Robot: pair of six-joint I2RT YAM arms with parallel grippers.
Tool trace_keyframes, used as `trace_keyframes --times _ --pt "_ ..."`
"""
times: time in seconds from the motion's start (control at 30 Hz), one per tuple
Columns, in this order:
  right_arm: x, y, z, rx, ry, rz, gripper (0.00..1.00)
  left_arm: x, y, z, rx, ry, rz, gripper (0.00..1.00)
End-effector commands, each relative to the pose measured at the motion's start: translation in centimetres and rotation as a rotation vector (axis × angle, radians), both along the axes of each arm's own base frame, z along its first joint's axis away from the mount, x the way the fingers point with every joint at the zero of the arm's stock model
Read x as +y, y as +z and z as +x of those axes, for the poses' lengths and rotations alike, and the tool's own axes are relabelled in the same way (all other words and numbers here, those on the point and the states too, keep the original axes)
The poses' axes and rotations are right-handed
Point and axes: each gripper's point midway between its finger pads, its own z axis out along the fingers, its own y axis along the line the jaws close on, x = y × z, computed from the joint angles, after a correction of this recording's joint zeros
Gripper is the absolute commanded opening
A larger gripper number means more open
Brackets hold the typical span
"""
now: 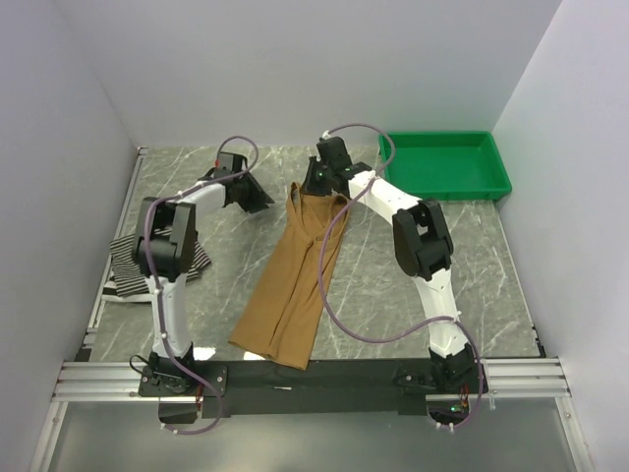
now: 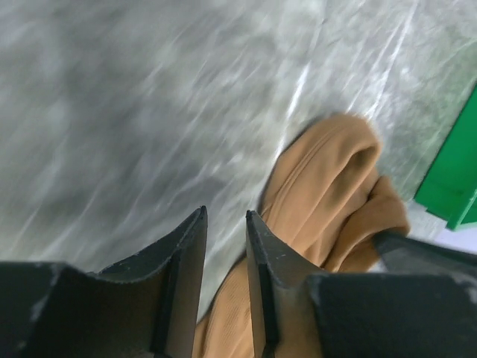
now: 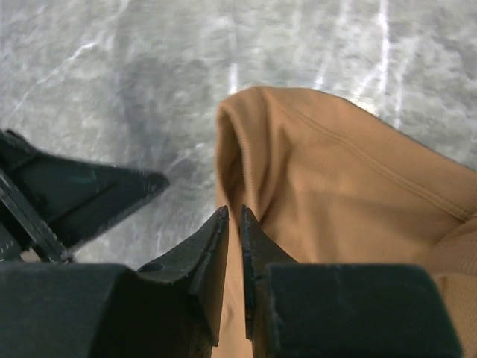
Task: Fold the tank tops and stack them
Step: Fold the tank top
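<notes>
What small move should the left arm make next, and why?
Probably shift the left gripper rightward onto the tan top and pinch its edge. It is slightly open over bare table, holding nothing, while the right gripper seems pinched on the top's far end. A clean fold likely needs both far corners held.
</notes>
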Motion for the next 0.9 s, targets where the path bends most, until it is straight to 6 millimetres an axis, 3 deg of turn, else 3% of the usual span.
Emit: trace_keyframes --times 0.0,0.03,0.1,0.27,0.3,0.33,0.4,0.43,0.63,0.87 --pt "-0.7 1.3 2.3 -0.025 -0.088 0.056 0.16 -2.5 3.6 3.4 -0.124 -0.081 -0.087 0.34" --pt "-0.6 1.0 2.4 -0.017 -0.096 0.068 0.13 -2.7 2.1 3.6 -0.097 -0.087 -0.089 0.34" --pt "-0.7 1.0 2.9 -0.015 -0.13 0.09 0.06 -3.1 1.3 4.3 -0.087 -0.093 -0.102 0.36" --pt "-0.8 -0.2 3.5 0.007 -0.163 0.146 0.06 -4.4 0.4 5.1 -0.092 -0.125 -0.147 0.36" --pt "-0.4 0.6 4.1 0.007 -0.159 0.173 0.06 -4.8 0.6 5.4 -0.104 -0.136 -0.154 0.36" --pt "-0.5 -1.1 4.2 0.043 -0.164 0.163 0.05 -5.1 0.0 5.5 -0.101 -0.146 -0.16 0.37" --pt "0.0 -1.1 4.7 0.056 -0.159 0.196 0.04 -5.9 0.3 5.9 -0.103 -0.168 -0.186 0.36" --pt "0.1 -2.1 4.7 0.071 -0.161 0.194 0.03 -6.2 -0.1 5.9 -0.099 -0.175 -0.188 0.36" --pt "0.5 -3.8 5.2 0.115 -0.165 0.24 0.01 -7.9 0.3 6.3 -0.111 -0.206 -0.216 0.36" --pt "2.1 -3.9 5.6 0.153 -0.099 0.398 0.02 -9.4 1.4 6.3 -0.149 -0.26 -0.232 0.36"
